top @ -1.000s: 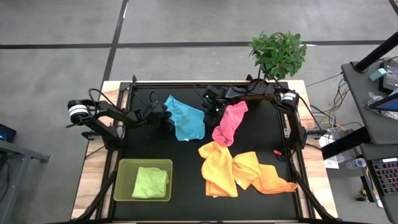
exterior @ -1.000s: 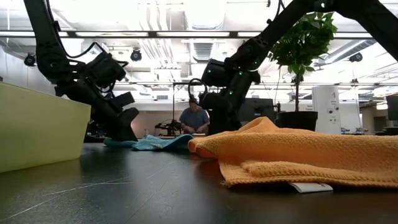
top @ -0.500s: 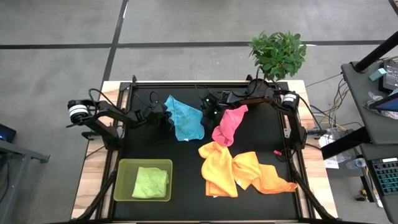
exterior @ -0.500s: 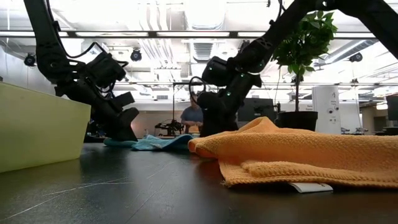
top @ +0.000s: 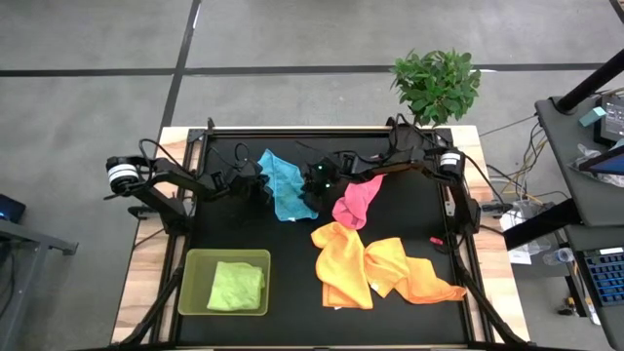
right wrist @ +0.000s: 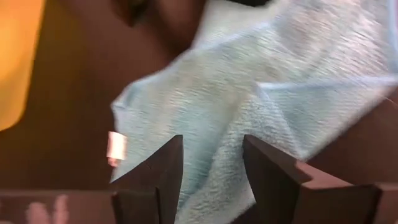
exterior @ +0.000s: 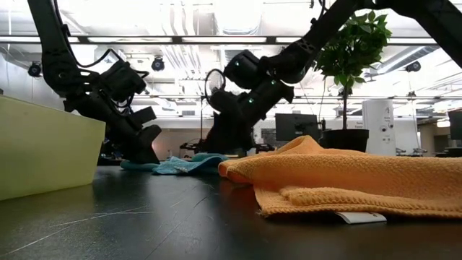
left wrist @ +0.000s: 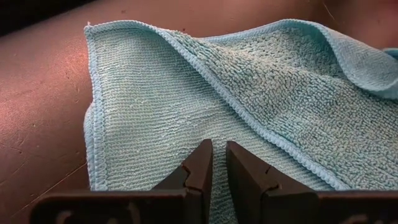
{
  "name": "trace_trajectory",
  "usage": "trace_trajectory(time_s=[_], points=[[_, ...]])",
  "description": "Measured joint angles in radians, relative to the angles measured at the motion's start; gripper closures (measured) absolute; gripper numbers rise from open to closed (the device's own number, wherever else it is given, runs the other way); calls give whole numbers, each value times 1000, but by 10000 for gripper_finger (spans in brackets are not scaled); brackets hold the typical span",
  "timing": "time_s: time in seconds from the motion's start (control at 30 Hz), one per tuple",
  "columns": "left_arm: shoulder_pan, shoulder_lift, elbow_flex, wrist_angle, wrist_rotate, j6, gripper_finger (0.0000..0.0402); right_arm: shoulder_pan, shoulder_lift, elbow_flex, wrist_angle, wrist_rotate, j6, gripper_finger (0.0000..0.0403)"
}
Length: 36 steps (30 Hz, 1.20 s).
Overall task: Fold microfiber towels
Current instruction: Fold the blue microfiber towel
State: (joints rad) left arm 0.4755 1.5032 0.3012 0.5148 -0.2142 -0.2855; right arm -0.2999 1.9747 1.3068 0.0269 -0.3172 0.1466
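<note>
High view, change: right gripper (top: pixel 314 181) now over the right edge of the light blue towel (top: pixel 286 183), away from the pink towel (top: pixel 357 198) it sat beside a second ago; left gripper (top: pixel 255 183) unmoved at the blue cloth's left edge.
High view, layout: light blue towel far-centre on the black table (top: pixel 234 229); long axis running from far-left to near-right, narrow tip pointing far-left. Orange and yellow towels (top: pixel 375 268) heaped near-right; lime green towel (top: pixel 236 286) in the tray (top: pixel 191 261), near-left.
Low view: both arms low at the far side, blue cloth flat between them.
Left wrist view: fingers (left wrist: pixel 200 163) slightly open over the body of the towel, not pinching it.
Right wrist view: fingers (right wrist: pixel 166 165) spread, straddling a raised fold of blue cloth, nothing pinched yet.
Risk: right jaws closing on two layers at that fold, giving a crooked crease; cloth dragging or bunching if pulled against the left pinch; possible slip from the left grip under tension.
</note>
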Motion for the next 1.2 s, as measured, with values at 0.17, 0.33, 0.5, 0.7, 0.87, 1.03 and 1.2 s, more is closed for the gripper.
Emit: trace_trajectory(time_s=[0.17, 0.33, 0.5, 0.7, 0.87, 1.03, 1.2], points=[[0, 0, 0, 0, 0, 0, 369, 20, 0, 0, 8, 3, -1, 251], [0, 0, 0, 0, 0, 0, 369, 21, 2, 0, 16, 5, 0, 277], [0, 0, 0, 2, 0, 0, 369, 21, 41, 1, 26, 29, -6, 336], [0, 1, 0, 8, -2, 3, 369, 23, 43, 1, -5, 32, -40, 390], [0, 1, 0, 5, -5, 3, 369, 21, -14, 11, -153, 106, -95, 394], [0, 3, 0, 2, -11, 2, 369, 12, -78, 15, -308, 302, -158, 394], [0, 20, 1, 8, -14, 2, 369, 1, -81, 15, -382, 439, -125, 391]])
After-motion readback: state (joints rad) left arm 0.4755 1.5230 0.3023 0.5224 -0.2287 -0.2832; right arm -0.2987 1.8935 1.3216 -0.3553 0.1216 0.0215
